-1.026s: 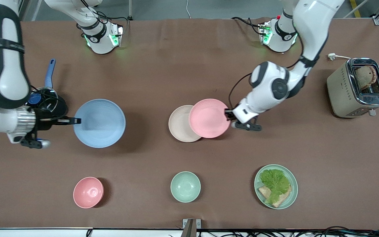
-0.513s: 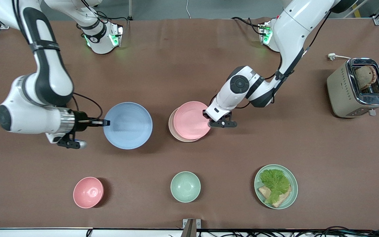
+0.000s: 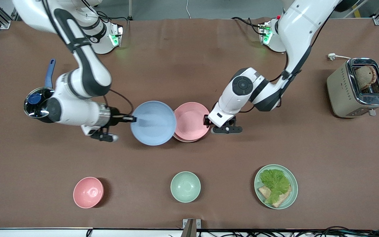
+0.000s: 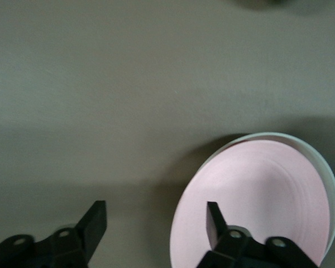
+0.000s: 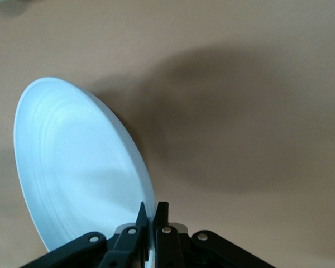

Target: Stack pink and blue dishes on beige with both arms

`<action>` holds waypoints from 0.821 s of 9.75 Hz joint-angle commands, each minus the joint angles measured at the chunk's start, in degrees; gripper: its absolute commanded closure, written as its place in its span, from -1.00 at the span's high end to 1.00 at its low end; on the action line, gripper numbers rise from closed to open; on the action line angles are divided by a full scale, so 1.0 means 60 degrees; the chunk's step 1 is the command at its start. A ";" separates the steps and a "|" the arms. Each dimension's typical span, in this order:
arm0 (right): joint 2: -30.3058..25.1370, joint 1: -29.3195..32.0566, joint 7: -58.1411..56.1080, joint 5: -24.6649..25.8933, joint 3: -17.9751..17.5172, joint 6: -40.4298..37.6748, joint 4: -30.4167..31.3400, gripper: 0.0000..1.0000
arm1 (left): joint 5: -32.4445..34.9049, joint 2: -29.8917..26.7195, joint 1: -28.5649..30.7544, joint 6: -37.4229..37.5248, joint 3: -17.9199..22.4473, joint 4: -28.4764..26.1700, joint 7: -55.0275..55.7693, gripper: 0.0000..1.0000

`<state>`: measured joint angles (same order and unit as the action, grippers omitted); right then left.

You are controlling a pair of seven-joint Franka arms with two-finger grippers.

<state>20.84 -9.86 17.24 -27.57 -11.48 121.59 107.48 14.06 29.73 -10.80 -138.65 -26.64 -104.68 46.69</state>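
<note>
The pale pink plate [image 3: 192, 121] lies on the beige plate [image 3: 182, 140], of which only a thin rim shows under it. My left gripper [image 3: 206, 120] is open at the pink plate's rim on the side toward the left arm's end. In the left wrist view the left gripper [image 4: 156, 223] has one finger over the pink plate [image 4: 257, 201] and the other over the table; the beige plate's rim [image 4: 330, 178] peeks out. My right gripper [image 3: 133, 119] is shut on the rim of the pale blue plate [image 3: 153, 122], whose opposite edge overlaps the pink plate. The right wrist view shows the right gripper [image 5: 152, 215] pinching the blue plate [image 5: 78, 167].
A pink bowl [image 3: 88, 192], a mint-green bowl [image 3: 185, 186] and a mint-green plate [image 3: 290, 200] with lettuce and bread lie nearer the front camera. A toaster [image 3: 357, 87] stands at the left arm's end, a pot with a blue handle [image 3: 38, 102] at the right arm's end.
The right arm has carried the blue plate toward the stack until it overlaps the pink plate. The left gripper has set the pink plate squarely on the beige one and opened.
</note>
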 commanded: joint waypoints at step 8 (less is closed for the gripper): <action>0.1360 -0.0349 0.1125 0.0170 -0.2071 0.3699 0.0675 -0.92 | -0.1616 -0.5433 0.0395 0.4897 0.3950 -0.0116 -0.6306 1.00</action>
<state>28.98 -12.37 22.95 -27.56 -23.47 143.05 111.23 8.96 0.75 -8.09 -111.82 -6.72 -103.37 15.69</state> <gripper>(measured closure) 0.943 0.000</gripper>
